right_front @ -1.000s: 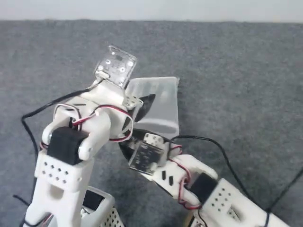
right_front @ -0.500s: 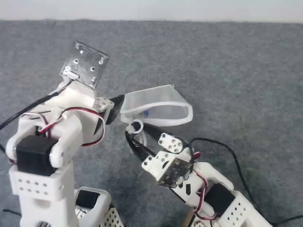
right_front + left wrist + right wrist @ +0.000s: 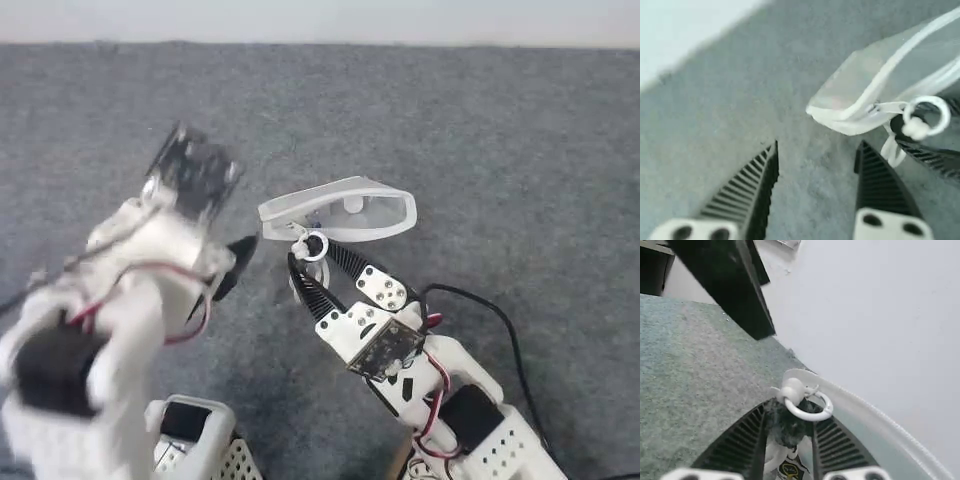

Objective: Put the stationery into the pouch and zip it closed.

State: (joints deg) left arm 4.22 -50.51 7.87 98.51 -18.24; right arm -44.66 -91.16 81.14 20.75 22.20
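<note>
The translucent pouch hangs tilted on its edge above the grey mat, its white rim uppermost. My right gripper is shut on the pouch's corner just under the white ring pull. In the right wrist view the ring pull sits right over the closed fingertips, with the pouch rim curving away. My left gripper stands open a short way from the pouch, nothing between its fingers. From above, one black finger of the left gripper points at the pouch. A faint dark shape shows through the pouch wall.
A white perforated block sits at the near left edge. A black cable loops over the mat beside the right arm. Grey mat stretches open behind and to the right of the pouch.
My left arm has pulled back from the pouch toward the left and is still moving. The right gripper has kept hold of the pouch by its ring end and raised it a little higher.
</note>
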